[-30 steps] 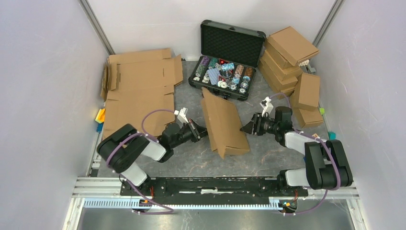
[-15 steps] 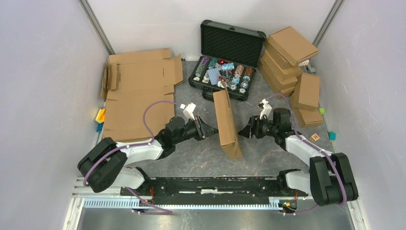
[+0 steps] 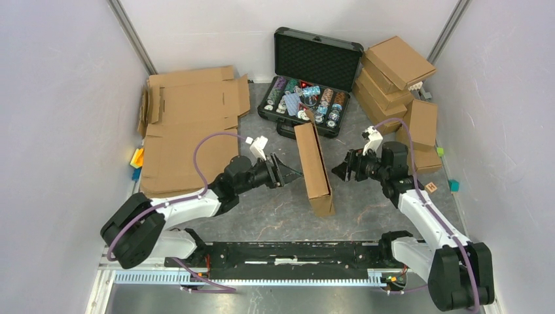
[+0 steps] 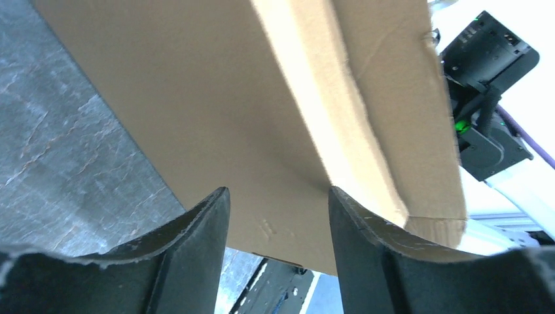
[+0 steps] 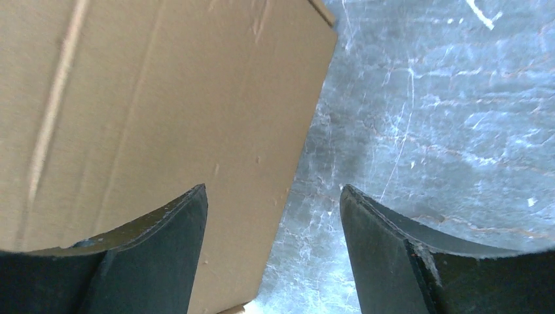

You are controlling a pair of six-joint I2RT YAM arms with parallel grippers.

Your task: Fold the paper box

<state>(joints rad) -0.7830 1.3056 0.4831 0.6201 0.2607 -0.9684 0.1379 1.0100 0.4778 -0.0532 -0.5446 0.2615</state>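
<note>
Now the box stands by itself on one long narrow edge, about the middle of the tabletop, running from near the case at the far edge back toward the near edge. A second ago it leaned over on a slant, with the left end effector clenched at its left face. It has since been tipped up to vertical.

Both end effectors have let go. The left one has spread its fingers and sits just beside the left face. Its wrist view shows the cardboard filling the gap ahead of the open fingers, but whether the tips touch the board cannot be told. The right end effector has also widened and drawn slightly back. It is released, close to the right face but apart from it, and bare tabletop shows past its fingers.

For the task, this looks like the close of a step rather than the start of one. The box is not fully shut, with a flap sticking out at its far end, and it balances with nothing holding it. A thin box on edge would tip easily, so any brush from either arm could knock it flat. The likely next call is to lay it down and close that flap.
</note>
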